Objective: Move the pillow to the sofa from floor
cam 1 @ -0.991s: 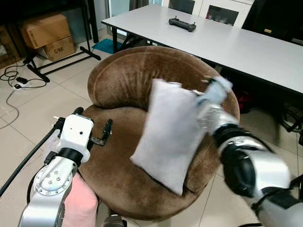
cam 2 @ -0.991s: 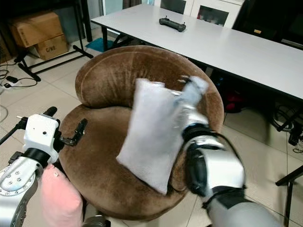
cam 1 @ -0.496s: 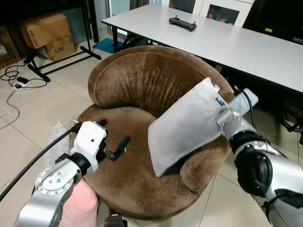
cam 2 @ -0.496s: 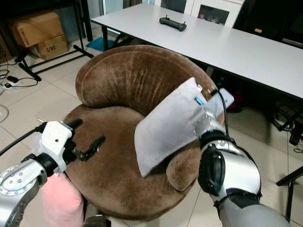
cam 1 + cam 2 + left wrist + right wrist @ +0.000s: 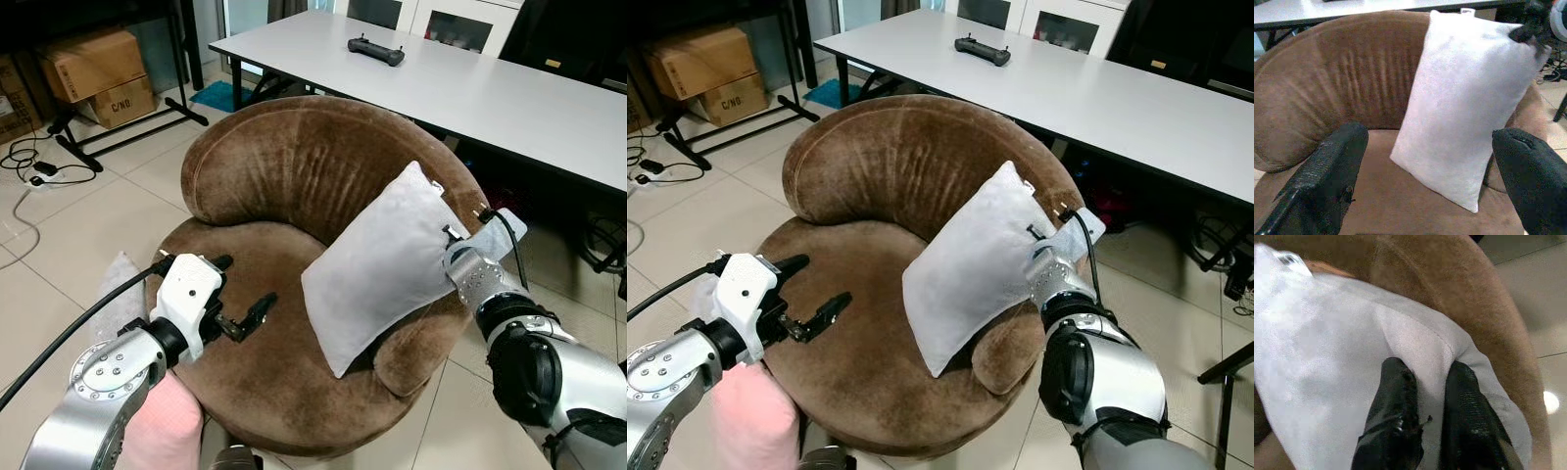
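A pale grey pillow (image 5: 377,264) leans tilted against the back and right arm of the round brown sofa (image 5: 274,166), its lower corner down on the seat. My right gripper (image 5: 1426,366) is at the pillow's right edge, over the sofa's arm, shut on a fold of the fabric; its two black fingers (image 5: 1396,401) pinch the cloth. My left gripper (image 5: 240,286) hovers open above the front left of the seat, apart from the pillow. Its wide-spread fingers (image 5: 1337,166) frame the pillow (image 5: 1469,112).
Something soft and pink (image 5: 162,431) lies under my left arm and a grey cushion (image 5: 118,279) is on the floor beside it. Behind the sofa runs a white table (image 5: 490,93) with a black controller (image 5: 377,49). Cardboard boxes (image 5: 93,64) and cables (image 5: 39,166) lie far left.
The pillow swung from hanging upright in front of the sofa back to leaning on its right arm. My right gripper drew down and right with it. My left gripper moved over the seat.
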You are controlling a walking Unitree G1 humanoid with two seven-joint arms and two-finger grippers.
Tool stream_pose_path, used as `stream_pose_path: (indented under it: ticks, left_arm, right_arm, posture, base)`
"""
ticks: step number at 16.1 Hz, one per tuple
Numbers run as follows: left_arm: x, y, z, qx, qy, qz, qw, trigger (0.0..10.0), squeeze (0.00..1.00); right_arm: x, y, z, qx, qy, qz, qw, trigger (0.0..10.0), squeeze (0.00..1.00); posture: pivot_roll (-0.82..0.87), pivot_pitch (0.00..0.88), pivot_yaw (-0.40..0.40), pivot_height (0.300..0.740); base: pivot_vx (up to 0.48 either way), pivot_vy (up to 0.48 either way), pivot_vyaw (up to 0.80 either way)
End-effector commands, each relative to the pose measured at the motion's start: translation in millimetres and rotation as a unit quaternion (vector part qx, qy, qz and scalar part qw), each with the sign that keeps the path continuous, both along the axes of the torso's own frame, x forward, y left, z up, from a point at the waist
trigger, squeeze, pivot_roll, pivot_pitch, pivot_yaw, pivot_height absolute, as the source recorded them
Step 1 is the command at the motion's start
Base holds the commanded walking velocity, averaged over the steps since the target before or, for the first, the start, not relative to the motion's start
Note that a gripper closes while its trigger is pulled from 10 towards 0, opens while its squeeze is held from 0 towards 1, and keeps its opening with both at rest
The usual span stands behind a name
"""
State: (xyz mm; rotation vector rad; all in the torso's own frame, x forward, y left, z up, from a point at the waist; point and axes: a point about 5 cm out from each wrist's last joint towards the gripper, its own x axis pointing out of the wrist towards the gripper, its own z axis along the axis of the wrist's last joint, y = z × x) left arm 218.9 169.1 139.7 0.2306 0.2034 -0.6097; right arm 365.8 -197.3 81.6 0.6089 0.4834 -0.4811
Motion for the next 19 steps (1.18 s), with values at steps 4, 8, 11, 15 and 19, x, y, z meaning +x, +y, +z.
stream_pose_path:
  ticks: [4,8,11,15,19]
  left_arm:
    - [0.9,-2.5,5,-0.002,-0.009,-0.011,1.000,10.0,0.00]
    - [1.3,-4.2,2,-0.013,-0.010,-0.007,1.000,10.0,0.00]
    - [4.4,-6.7,0,-0.017,-0.013,-0.010,1.000,10.0,0.00]
    - [15.4,-8.1,0,-0.024,-0.046,0.034,0.998,10.0,0.00]
    - [16.5,-9.2,-5,-0.034,-0.070,0.114,0.990,10.0,0.00]
  right_arm:
    - [-2.3,-8.7,0,0.066,-0.026,-0.043,0.997,10.0,1.00]
    - [-16.0,-30.9,19,0.003,-0.123,-0.008,0.992,10.0,1.00]
    - [-37.1,-32.9,42,-0.022,-0.220,0.027,0.975,10.0,0.23]
    - [-78.2,-20.8,51,-0.122,-0.224,0.120,0.959,10.0,0.00]
    - [-114.8,10.2,44,-0.181,-0.159,0.206,0.948,10.0,0.00]
  posture:
    - [0.17,0.000,-0.061,0.740]
    - [0.13,0.000,-0.054,0.740]
    - [0.11,0.000,-0.040,0.740]
    - [0.07,0.000,-0.026,0.740]
    - [0.05,0.000,-0.020,0.740]
  base:
    - [0.000,0.000,0.00]
    - [0.000,0.000,0.00]
    - [0.000,0.000,0.00]
    - [0.000,0.000,0.00]
    - [0.000,0.000,-0.19]
